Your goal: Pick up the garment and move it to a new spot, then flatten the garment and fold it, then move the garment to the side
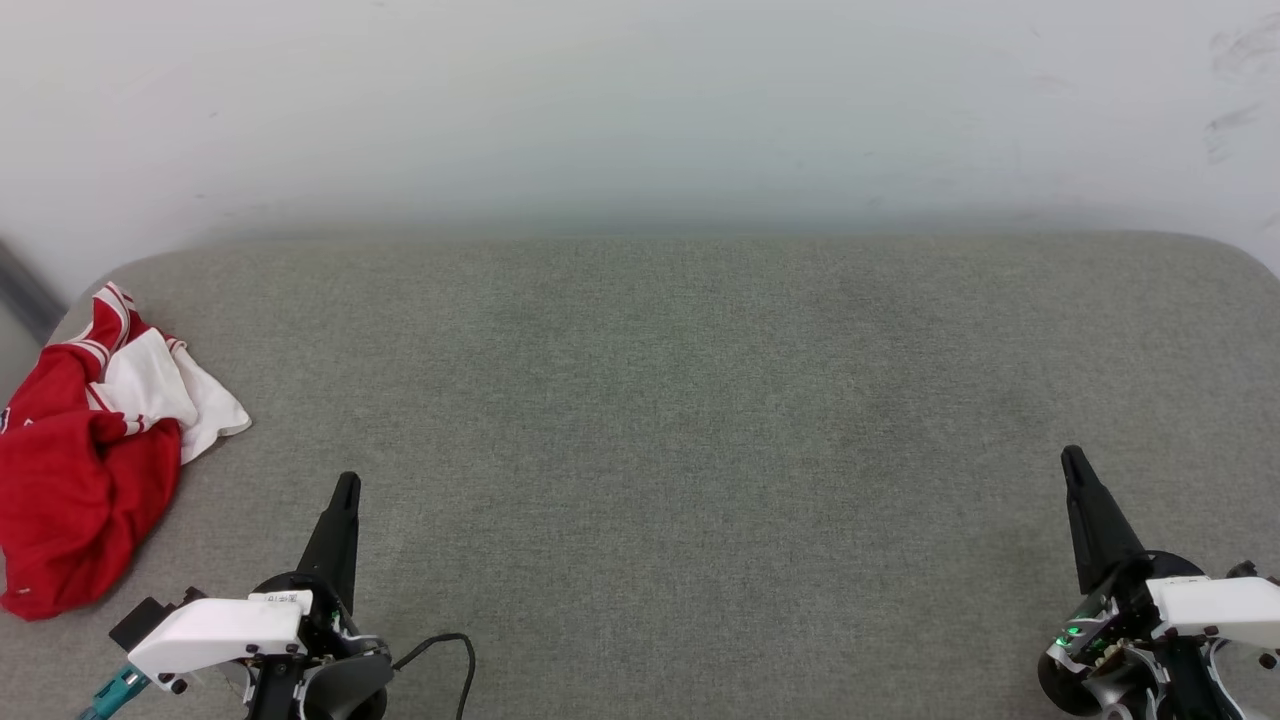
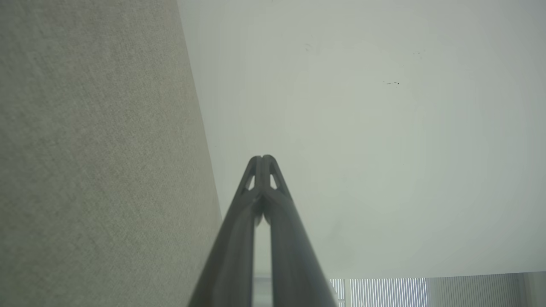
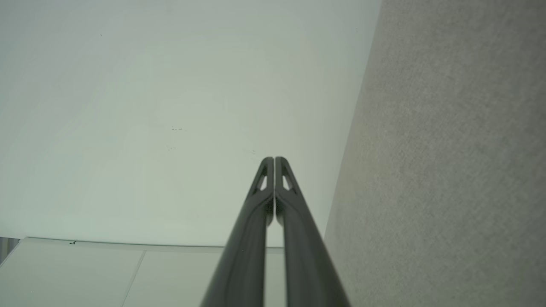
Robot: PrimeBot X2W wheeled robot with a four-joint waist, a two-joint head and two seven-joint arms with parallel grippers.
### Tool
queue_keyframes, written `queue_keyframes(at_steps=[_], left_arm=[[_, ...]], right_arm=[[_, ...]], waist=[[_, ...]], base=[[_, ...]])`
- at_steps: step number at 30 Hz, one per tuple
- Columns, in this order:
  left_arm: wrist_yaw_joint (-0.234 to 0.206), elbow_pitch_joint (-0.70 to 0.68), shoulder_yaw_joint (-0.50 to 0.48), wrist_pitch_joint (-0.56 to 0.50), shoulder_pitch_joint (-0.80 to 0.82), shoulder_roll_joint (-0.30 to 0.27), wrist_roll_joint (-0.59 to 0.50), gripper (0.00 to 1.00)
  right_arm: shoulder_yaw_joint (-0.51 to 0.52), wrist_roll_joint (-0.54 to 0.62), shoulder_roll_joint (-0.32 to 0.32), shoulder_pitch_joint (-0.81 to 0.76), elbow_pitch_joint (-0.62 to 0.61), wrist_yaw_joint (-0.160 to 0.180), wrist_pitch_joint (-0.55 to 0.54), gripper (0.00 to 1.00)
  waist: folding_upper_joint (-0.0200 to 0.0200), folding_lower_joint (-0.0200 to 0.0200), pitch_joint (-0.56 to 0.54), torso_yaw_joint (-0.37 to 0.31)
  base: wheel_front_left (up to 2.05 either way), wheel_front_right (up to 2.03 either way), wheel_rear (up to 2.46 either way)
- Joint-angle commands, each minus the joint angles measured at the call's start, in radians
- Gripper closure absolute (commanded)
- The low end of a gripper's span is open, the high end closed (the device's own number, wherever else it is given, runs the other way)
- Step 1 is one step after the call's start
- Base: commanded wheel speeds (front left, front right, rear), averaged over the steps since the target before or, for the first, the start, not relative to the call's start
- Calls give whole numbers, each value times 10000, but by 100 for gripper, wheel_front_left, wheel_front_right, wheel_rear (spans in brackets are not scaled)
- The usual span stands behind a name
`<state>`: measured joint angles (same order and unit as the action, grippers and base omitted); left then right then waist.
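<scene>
Both my claws are pinched fully shut and hold nothing. My left claw and my right claw point toward the plain white wall over the grey woven pad.

The garment lies crumpled out to the left of my left claw, near its tip and well apart from my right claw, at the pad's rounded left edge. It is a red heap with a white sleeve and red-and-white striped trim on top.

I judge it light, soft and limp, probably a smooth sports knit that will sag and slide. I would pinch a thick raised fold or the striped hem, not a single flat layer. The pad's coarse weave may drag on the cloth.
</scene>
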<state>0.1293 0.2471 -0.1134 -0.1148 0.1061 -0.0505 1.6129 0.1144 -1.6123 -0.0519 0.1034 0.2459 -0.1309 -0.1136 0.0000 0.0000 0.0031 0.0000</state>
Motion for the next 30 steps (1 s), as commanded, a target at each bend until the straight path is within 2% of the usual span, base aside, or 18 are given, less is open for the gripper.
queue_keyframes(at_steps=[1, 30], left_arm=[[39, -38, -22, -16, 66, 14, 1, 100], [39, -39, -22, -16, 66, 14, 1, 100]], right_arm=[[-6, -12, 34, 116, 8, 3, 0, 100], [-7, -12, 34, 117, 8, 3, 0, 100]], waist=[[0, 0, 0, 0], [0, 0, 0, 0]], base=[[0, 0, 0], [0, 0, 0]])
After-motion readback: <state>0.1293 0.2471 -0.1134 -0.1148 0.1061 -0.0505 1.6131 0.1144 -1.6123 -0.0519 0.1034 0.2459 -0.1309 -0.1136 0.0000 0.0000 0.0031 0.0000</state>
